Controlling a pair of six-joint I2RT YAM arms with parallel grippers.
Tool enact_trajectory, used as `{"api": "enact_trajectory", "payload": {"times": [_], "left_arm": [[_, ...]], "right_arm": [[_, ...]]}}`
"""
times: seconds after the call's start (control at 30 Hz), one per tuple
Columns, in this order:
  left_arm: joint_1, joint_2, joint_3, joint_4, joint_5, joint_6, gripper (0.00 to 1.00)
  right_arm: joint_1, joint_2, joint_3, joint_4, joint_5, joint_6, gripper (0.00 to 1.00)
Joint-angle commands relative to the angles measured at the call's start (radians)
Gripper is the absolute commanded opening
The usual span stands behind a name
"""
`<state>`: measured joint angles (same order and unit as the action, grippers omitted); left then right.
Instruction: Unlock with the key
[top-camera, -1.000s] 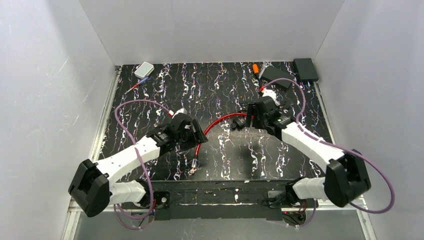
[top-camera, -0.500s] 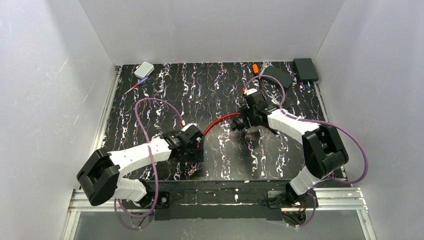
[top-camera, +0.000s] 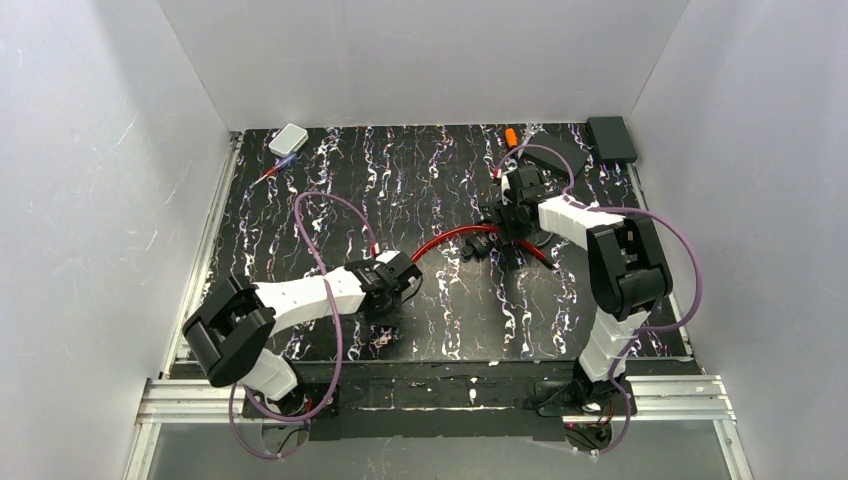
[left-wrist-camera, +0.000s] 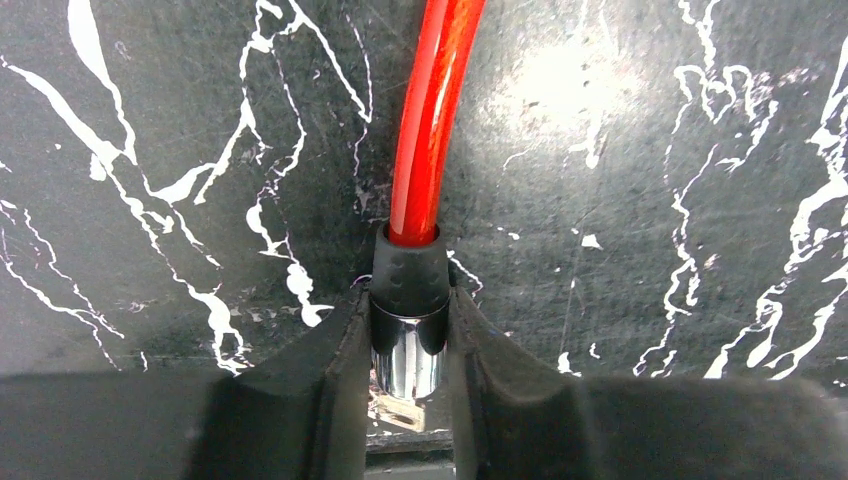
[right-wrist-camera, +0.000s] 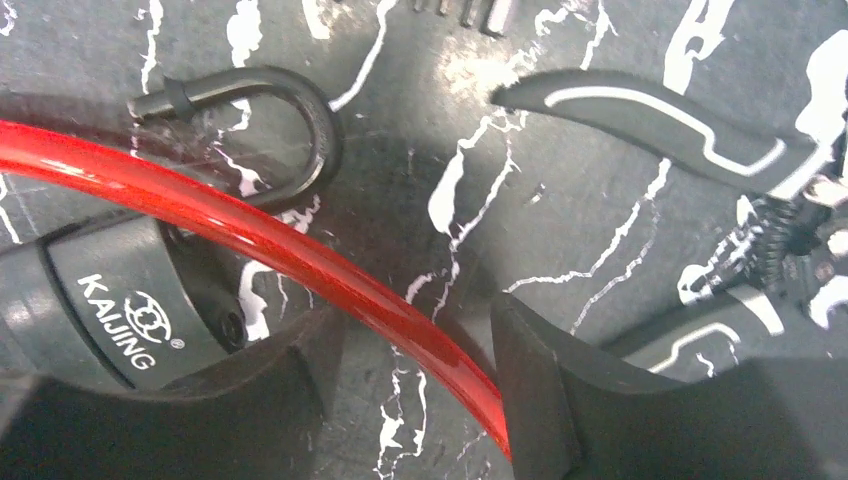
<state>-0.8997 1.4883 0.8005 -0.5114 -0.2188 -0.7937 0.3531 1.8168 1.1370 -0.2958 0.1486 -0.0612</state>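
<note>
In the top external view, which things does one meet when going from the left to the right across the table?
White box → left gripper, jaws shut on the cable end → right gripper → black box.

The left arm (top-camera: 300, 296) lies low, with its elbow out to the left, and reaches in toward the middle. The left hand (left-wrist-camera: 410, 345) points down. Its two fingers (left-wrist-camera: 320, 390) press tight on the shiny tip (left-wrist-camera: 408, 355) of the red cable (left-wrist-camera: 430, 120). The right arm (top-camera: 572, 216) folds sharply at the elbow and reaches far out, then left. The right hand (right-wrist-camera: 410, 335) sits low over the counter (right-wrist-camera: 560, 200). Its fingers are spread apart, one on each side of the cable.
</note>
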Motion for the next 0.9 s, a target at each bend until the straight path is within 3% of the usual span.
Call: {"api": "enact_trajectory", "payload": {"times": [0.0, 0.1, 0.2, 0.27, 0.63, 0.87], "left_arm": [[-0.005, 0.039, 0.017, -0.001, -0.032, 0.009, 0.13], [-0.006, 0.038, 0.020, -0.001, -0.042, 0.017, 0.00], [-0.007, 0.029, 0.023, -0.006, -0.058, 0.026, 0.00], [-0.006, 0.022, 0.029, -0.020, -0.077, 0.028, 0.00], [0.013, -0.097, 0.100, -0.179, -0.233, 0.086, 0.00], [0.060, -0.249, 0.090, -0.273, -0.294, 0.119, 0.00]], "right_arm": [[-0.019, 0.067, 0.054, -0.057, -0.120, -0.011, 0.56], [-0.020, 0.074, 0.052, -0.067, -0.137, -0.006, 0.37], [-0.019, 0.072, 0.049, -0.077, -0.142, -0.003, 0.13], [-0.019, 0.067, 0.053, -0.090, -0.140, 0.001, 0.05], [0.007, -0.183, 0.008, -0.100, -0.111, 0.108, 0.01], [0.035, -0.377, -0.110, -0.095, -0.231, 0.217, 0.01]]}}
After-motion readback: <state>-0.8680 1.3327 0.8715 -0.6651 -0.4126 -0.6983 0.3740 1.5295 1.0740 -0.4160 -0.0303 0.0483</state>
